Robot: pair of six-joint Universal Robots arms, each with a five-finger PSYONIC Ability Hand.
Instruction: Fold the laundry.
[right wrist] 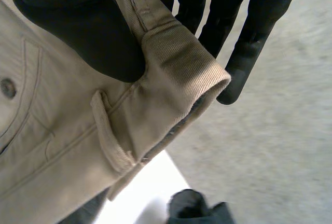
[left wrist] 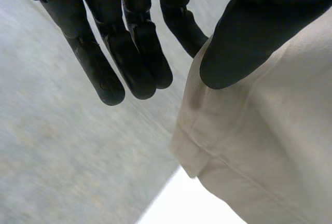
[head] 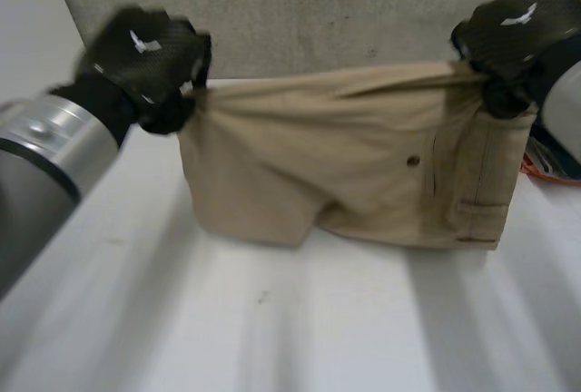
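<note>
Shorts (head: 363, 174) hang stretched between pinching left hand (head: 145, 56) and right hand (head: 517, 34).

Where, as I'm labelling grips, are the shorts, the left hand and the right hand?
shorts (head: 363, 183): head view, middle of the hanging tan cloth.
left hand (head: 145, 52): head view, back of the hand, pinching one upper corner.
right hand (head: 513, 34): head view, back of the hand, pinching the waistband corner.

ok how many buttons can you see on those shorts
1: a dark button on the tan shorts, toward the end pinched by the right hand. More may be hidden in the folds or on the far side.
</note>
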